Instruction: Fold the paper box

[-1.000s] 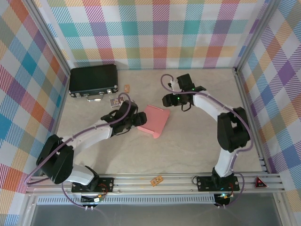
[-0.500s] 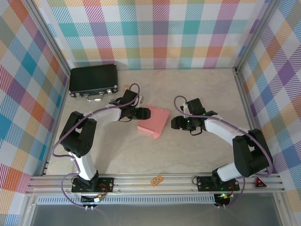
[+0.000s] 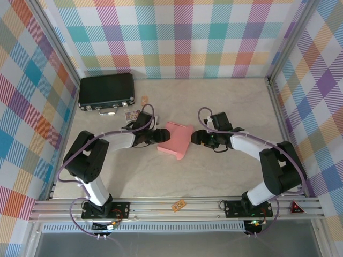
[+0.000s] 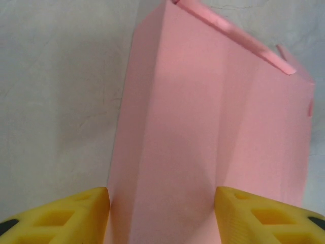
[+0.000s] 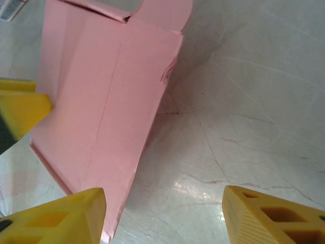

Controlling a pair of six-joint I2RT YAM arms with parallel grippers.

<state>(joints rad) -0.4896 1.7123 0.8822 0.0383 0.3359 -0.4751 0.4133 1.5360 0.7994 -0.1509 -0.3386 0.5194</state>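
Overhead, the paper box (image 3: 177, 140) is seen lying on the desk (image 3: 214, 171), roughly in the middle and between the two arms; the left pincer (image 3: 161, 135) is positioned at its left end and the right pincer (image 3: 197, 137) close to its right end; a black case (image 3: 106, 92) is set at the far left corner of the desk, well apart from the box, with a small card (image 3: 131, 115) just in front of it. From the left wrist, the paper box (image 4: 213, 127) is shown as salmon-pink folded cardboard, with creases running away from the camera and a narrow flap raised along its far edge; its near end is framed by the yellow fingers (image 4: 76, 216), which are held apart, one at the box's edge and the other over its pink face; whether the cardboard is actually pinched by the left pincer cannot be told. From the right wrist, the right pincer (image 5: 165, 195) is seen released, its fingers (image 5: 269, 213) spread wide; the near corner of the paper box (image 5: 101, 101) lies just beside one finger, while bare desk (image 5: 244, 101) is seen between the fingers; a rounded flap is seen at the box's far end, and a yellow finger of the left pincer is seen at the box's opposite side.
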